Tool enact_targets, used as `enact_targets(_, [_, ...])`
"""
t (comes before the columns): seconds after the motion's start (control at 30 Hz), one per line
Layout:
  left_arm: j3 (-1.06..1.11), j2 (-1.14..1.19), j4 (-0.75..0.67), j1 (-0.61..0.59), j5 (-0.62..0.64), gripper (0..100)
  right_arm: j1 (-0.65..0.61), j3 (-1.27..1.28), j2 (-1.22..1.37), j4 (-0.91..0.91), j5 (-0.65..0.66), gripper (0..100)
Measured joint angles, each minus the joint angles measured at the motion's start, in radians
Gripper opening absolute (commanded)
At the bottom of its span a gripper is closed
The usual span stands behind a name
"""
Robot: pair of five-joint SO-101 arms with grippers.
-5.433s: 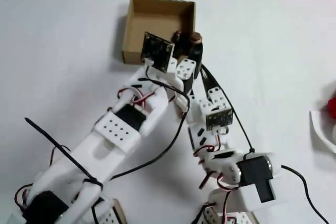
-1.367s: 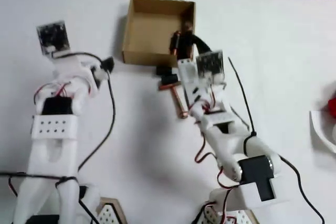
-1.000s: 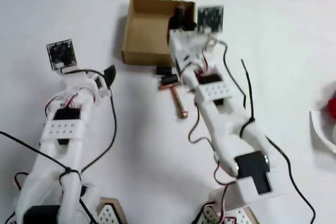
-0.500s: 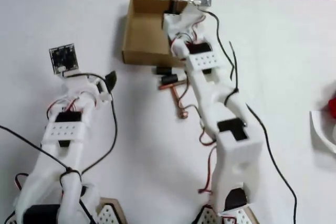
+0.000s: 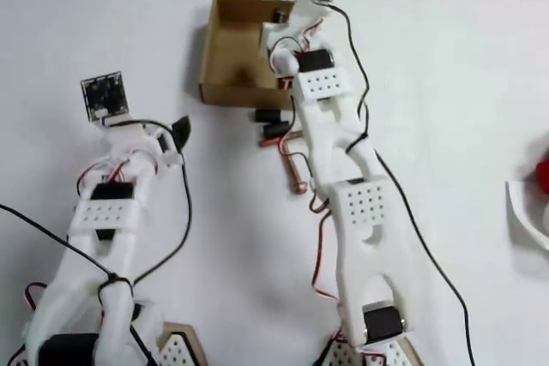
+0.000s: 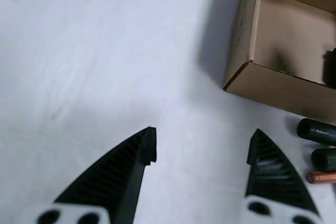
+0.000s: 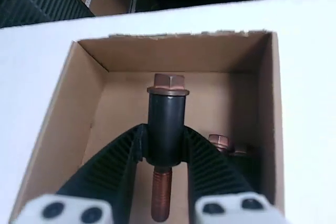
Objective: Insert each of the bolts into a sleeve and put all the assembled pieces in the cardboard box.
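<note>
A: Between the fingers of the right end effector (image 7: 165, 148): one black sleeve (image 7: 166, 121) with a copper bolt (image 7: 168, 83) through it. The hex head sits past the fingertips and the threaded end pokes out toward the wrist. Jaws are clamped on the sleeve body.

B: Position vs the cardboard box (image 7: 86, 103)?

A: The box is directly below that end effector. The held piece sits within the box's open top. I can't tell if it touches the floor of the box.

B: Anything already in there?

A: Yes. Just off one finger, in a box corner, there are two copper bolt heads (image 7: 219, 140). The rest of those pieces is mostly hidden behind that finger.

B: Other arm?

A: The left end effector (image 6: 205, 140) is spread wide and holds nothing, over bare counter (image 6: 79, 51). Ahead of its tips and off to one side is a corner of the box. Just outside that box wall lie two loose sleeves (image 6: 316, 131) and the tip of a loose bolt (image 6: 320, 178), all on the counter.

B: Spacing?

A: From the high view, the loose parts lie close beside the right arm, just short of the box and well apart from the left end effector (image 5: 178, 129).
</note>
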Motion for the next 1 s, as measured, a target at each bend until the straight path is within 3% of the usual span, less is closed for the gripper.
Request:
enact_targets(0.27, [0.000,0.000,0.000,0.000,0.000,29,0.000,-0.192,0.141,0.061,0.000,2.0])
enact_targets(1.0, [0.000,0.000,0.000,0.000,0.000,29,-0.011,-0.195,0.167,0.061,0.000,2.0])
